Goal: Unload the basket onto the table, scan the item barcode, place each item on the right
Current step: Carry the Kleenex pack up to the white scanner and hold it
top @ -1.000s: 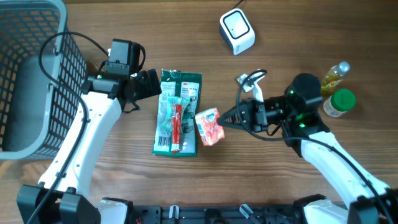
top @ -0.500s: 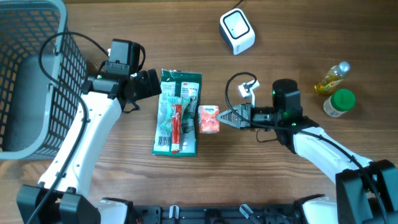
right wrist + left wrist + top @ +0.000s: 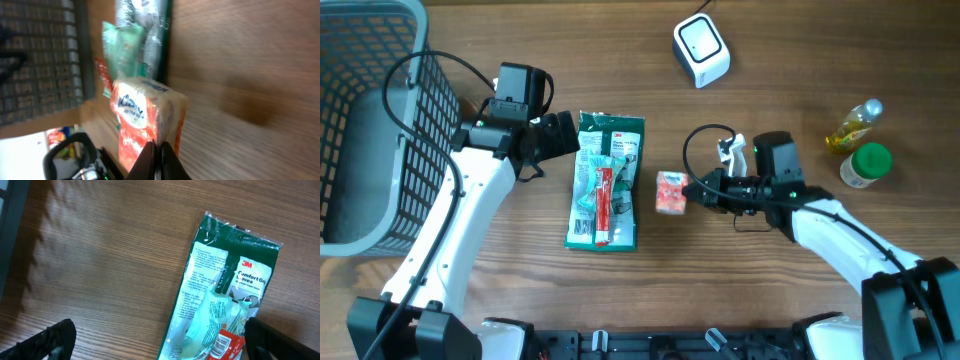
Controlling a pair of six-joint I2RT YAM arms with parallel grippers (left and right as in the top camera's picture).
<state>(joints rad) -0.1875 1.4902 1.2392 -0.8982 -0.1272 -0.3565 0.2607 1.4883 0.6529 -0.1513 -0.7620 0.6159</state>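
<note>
Orange packet (image 3: 671, 192) sat near the middle of the tabletop (image 3: 790, 60), right at the tip of the right gripper (image 3: 695, 190). That gripper was pinched shut on one edge of the packet. In the right wrist view its two fingers (image 3: 150, 157) were pressed together at the bottom, and the packet (image 3: 147, 122) stood up just past them. The packet was orange and red with a bit of blue writing on it. No barcode could be made out on the sides that showed.

Just to the left of the packet lay a long green pack of gloves (image 3: 605, 180), flat on the wood. The two were close but not touching in the overhead view. A thin red and white item (image 3: 603, 205) lay on top of the green pack.

The left gripper (image 3: 563, 134) hung over bare wood just left of the green pack. Its fingers (image 3: 52, 339) were spread wide apart and held nothing. In the left wrist view the green pack (image 3: 220, 305) lay on the wood between and beyond the two fingers.

A small white scanner (image 3: 701, 50) stood near the far edge of the tabletop, well apart from the packet. A gray basket (image 3: 432, 110) filled the far left corner. Near the right edge stood a little yellow bottle (image 3: 855, 125) and a jar with a green lid (image 3: 865, 165), side by side.
</note>
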